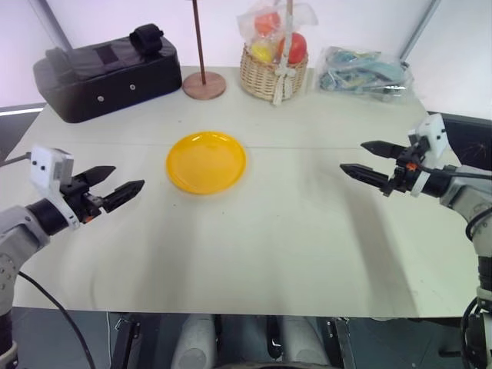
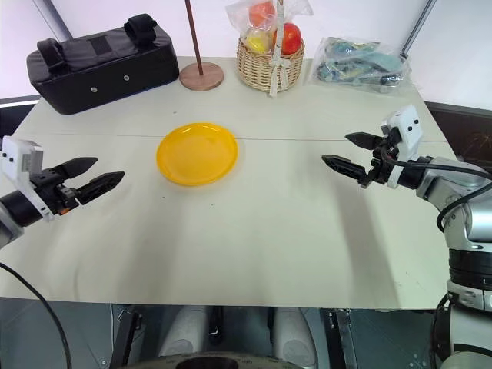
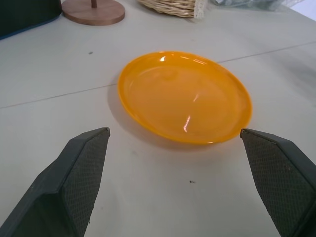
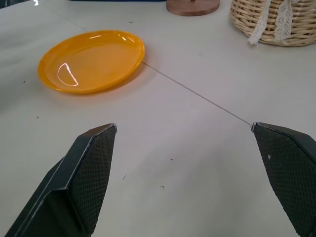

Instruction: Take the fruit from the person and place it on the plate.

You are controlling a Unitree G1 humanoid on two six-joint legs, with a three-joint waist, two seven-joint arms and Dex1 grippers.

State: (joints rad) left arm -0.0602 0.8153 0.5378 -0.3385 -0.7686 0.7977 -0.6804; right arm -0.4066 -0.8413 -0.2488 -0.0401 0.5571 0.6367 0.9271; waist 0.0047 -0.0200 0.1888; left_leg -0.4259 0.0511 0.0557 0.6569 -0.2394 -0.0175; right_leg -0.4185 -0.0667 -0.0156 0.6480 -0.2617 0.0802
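Note:
The yellow-orange plate (image 1: 206,161) lies empty on the white table, a little left of centre. My left gripper (image 1: 123,182) hovers open to the left of it, fingers pointing toward the plate, nothing between them. My right gripper (image 1: 355,158) hovers open well to the right of the plate, also empty. Both wrist views look across the table at the plate (image 3: 185,97) (image 4: 92,60) between wide-spread fingers. The person is out of view.
Along the far edge stand a black bag (image 1: 106,74), a round wooden base with a pole (image 1: 204,84), a wicker basket (image 1: 273,73) of plastic-wrapped red and orange fruit, and a clear packet (image 1: 363,71). The table's near edge (image 1: 246,311) runs below the grippers.

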